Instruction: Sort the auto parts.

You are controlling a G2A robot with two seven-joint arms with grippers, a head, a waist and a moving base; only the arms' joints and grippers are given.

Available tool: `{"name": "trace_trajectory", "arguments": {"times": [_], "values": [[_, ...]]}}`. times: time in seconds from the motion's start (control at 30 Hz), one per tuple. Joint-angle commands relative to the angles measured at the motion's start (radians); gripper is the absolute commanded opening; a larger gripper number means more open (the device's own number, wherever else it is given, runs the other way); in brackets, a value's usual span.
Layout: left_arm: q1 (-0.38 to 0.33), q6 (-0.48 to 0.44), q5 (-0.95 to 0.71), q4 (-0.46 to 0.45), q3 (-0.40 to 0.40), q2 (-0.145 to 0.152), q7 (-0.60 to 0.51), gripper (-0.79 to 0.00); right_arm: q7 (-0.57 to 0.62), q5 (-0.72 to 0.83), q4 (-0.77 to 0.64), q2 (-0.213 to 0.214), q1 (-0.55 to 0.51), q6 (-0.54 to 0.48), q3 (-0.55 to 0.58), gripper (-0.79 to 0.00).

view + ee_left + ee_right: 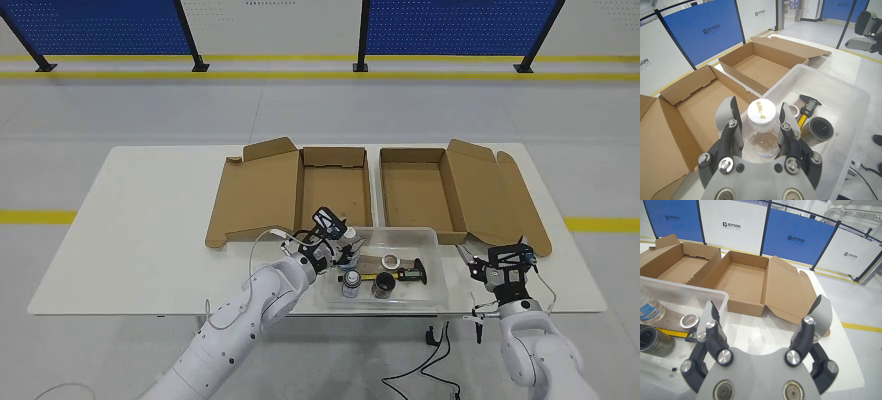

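Note:
A clear plastic bin [437,270] at the table's front holds the parts. My left gripper [760,111] is over the bin's left end [335,240], closing on a clear bottle [762,115] with a white cap, which stands upright between its fingers. The bottle's base [651,309] is low inside the bin. Also in the bin lie a digital caliper [809,107], a metal ring [794,110] and a steel bearing sleeve [819,130]. My right gripper [765,306] stands open over bare table right of the bin [505,262], holding nothing.
Two open cardboard boxes sit behind the bin, the left box [335,195] and the right box [412,195], each with flaps spread outward. A can with a whitish top stands in the bin. Cables hang off the table's front edge [440,350].

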Motion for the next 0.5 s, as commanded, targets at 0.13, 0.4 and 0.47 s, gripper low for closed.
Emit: {"name": "trace_trajectory", "arguments": {"times": [0.13,0.4,0.47], "values": [[0.005,-0.002,0.007,-0.026,-0.011,-0.001,0.000,-0.785,0.000,0.000,0.000,0.000,0.000,0.000,0.000,0.000],[0.026,-0.012,0.021,-0.075,-0.033,0.002,0.004,-0.785,0.000,0.000,0.000,0.000,0.000,0.000,0.000,0.000],[0.030,-0.009,0.016,-0.091,-0.040,0.002,0.004,-0.785,0.000,0.000,0.000,0.000,0.000,0.000,0.000,0.000]]}}
